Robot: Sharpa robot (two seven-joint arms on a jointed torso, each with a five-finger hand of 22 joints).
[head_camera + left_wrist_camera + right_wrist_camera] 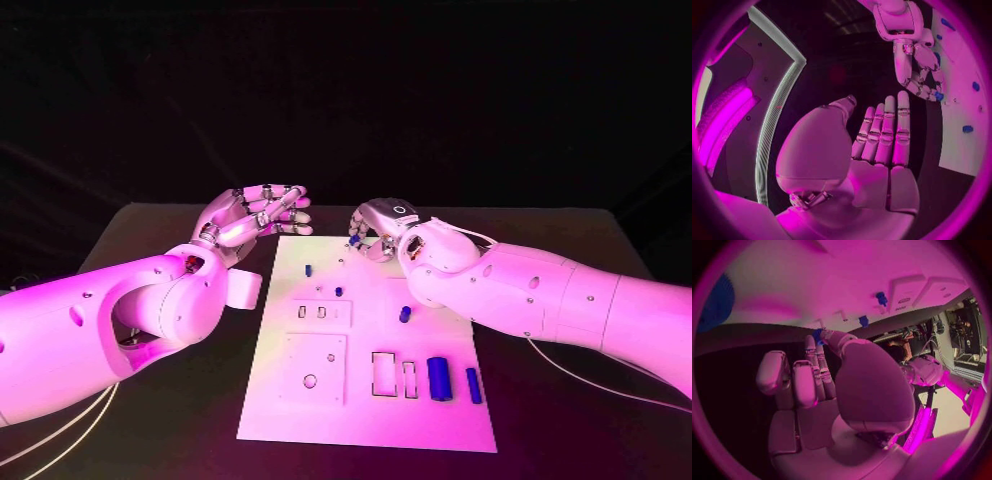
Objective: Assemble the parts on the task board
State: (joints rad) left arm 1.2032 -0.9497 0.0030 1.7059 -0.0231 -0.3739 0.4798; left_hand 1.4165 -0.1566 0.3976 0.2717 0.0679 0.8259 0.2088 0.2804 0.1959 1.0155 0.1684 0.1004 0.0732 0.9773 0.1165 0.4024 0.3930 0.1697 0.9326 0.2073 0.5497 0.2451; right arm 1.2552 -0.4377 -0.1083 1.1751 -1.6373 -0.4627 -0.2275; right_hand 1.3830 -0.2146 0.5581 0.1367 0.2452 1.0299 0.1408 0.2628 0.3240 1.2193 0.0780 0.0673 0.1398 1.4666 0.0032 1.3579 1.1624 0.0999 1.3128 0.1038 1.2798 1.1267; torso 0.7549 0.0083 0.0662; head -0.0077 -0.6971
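Observation:
The white task board [368, 410] lies in the middle of the table. My right hand [387, 232] hovers over its far edge and pinches a small blue part [355, 240] at its fingertips. That part [817, 335] shows between thumb and finger in the right wrist view, and the left wrist view shows the part [939, 95] too. My left hand [260, 215] hangs above the board's far left corner, fingers [887, 131] gently curled and close together, holding nothing. Small blue parts [307, 269] [339, 291] [405, 314] stand on the board. Two longer blue parts [438, 378] [473, 385] lie near its right edge.
Two raised white blocks [317, 313] [313, 368] sit on the board's left half, and open slots [384, 372] lie beside the long blue parts. Black table [159, 230] surrounds the board. White cables [58, 430] trail by the left arm.

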